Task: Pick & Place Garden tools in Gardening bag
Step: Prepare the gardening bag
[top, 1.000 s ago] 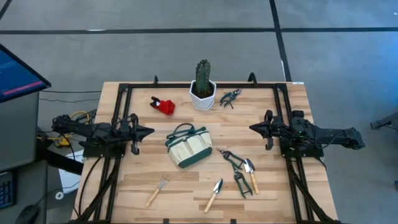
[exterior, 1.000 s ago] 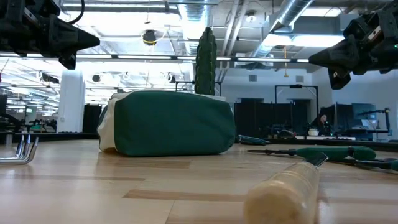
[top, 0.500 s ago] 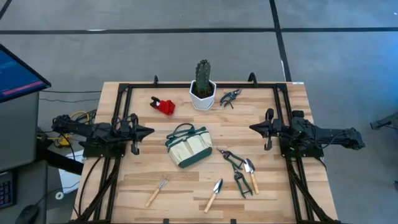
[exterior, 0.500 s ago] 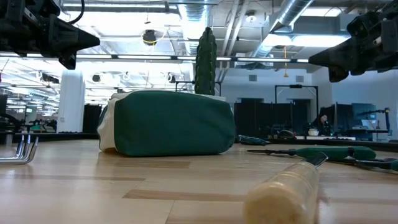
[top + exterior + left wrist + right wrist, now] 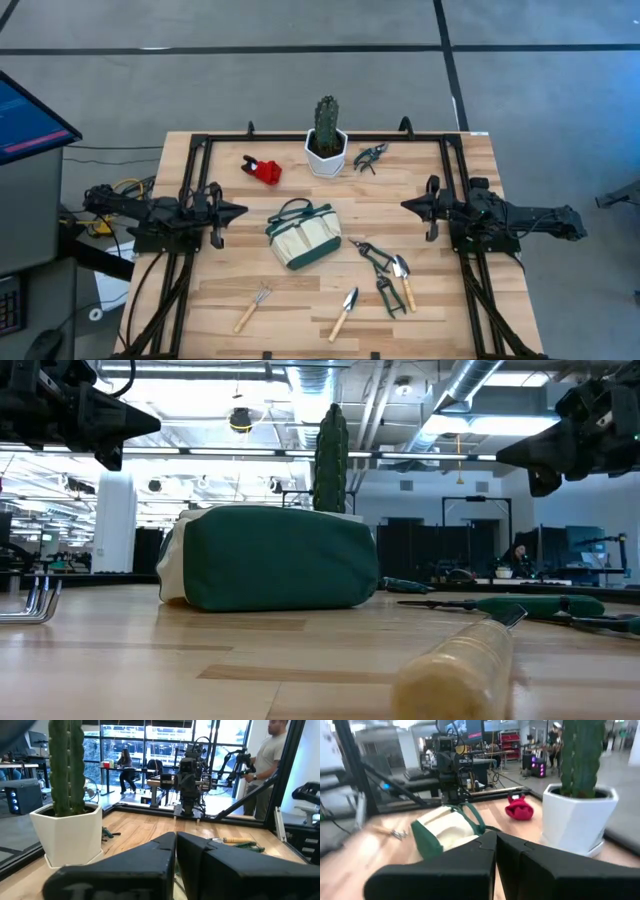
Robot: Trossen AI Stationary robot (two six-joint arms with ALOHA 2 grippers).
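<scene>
The cream and green gardening bag (image 5: 303, 235) lies on its side mid-table, green base (image 5: 270, 558) toward the near edge, mouth (image 5: 445, 832) toward the far left. Garden tools lie flat around it: a crumpled red glove (image 5: 263, 168), dark shears (image 5: 369, 156), green-handled shears (image 5: 378, 268), a trowel (image 5: 404, 280), another trowel (image 5: 344, 312) and a wooden-handled fork (image 5: 254, 308). My left gripper (image 5: 243, 211) is shut, level, above the table left of the bag. My right gripper (image 5: 404, 206) is shut, level, to the bag's right.
A green cactus in a white hexagonal pot (image 5: 326, 140) stands at the far middle. Black frame rails (image 5: 200, 150) run along the table's far, left and right edges. A person (image 5: 265, 765) stands in the room beyond the table. Bare wood lies between the bag and the fork.
My right gripper has rolled a little about the line it points along and stayed in place, still shut. The bag and the tools have kept still.
</scene>
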